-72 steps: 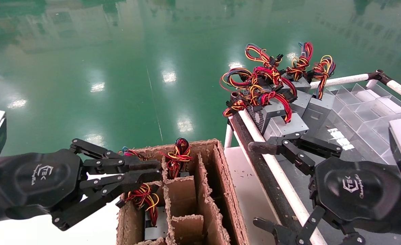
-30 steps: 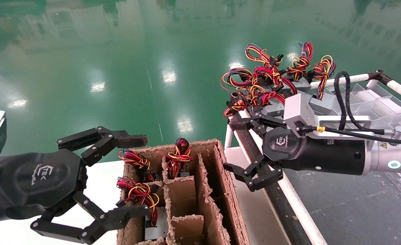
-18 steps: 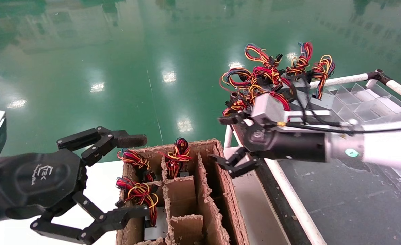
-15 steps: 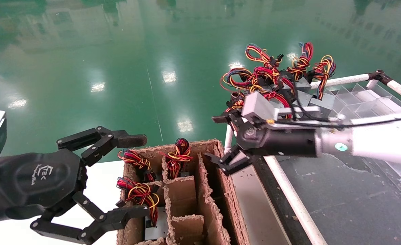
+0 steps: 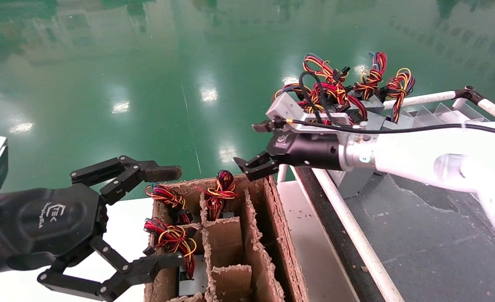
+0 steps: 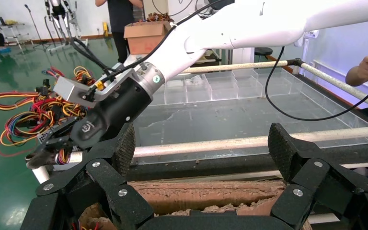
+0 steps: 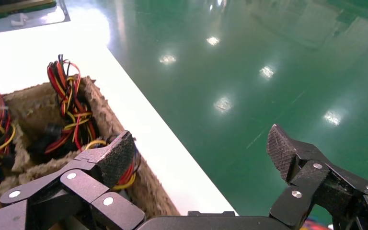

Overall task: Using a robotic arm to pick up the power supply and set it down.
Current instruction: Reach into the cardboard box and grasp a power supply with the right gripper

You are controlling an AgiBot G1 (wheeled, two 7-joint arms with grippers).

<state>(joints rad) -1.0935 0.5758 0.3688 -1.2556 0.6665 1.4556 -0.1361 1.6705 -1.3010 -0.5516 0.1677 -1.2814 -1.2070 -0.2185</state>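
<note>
Robotic arm [image 5: 407, 153]: white, your right, stretched over box corner | power supply [image 5: 221, 193]: grey, wire bundle upright in slot

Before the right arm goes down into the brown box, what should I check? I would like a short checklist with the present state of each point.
1. Right end effector open and empty: ok.
2. Right end effector above the far edge of the brown cardboard divider box: ok.
3. Grey metal power supply with red and yellow wire bundle standing in a far cell: ok.
4. Left end effector open beside the box, holding nothing: ok.
5. Depth of the body in its cell: cannot tell.
</note>
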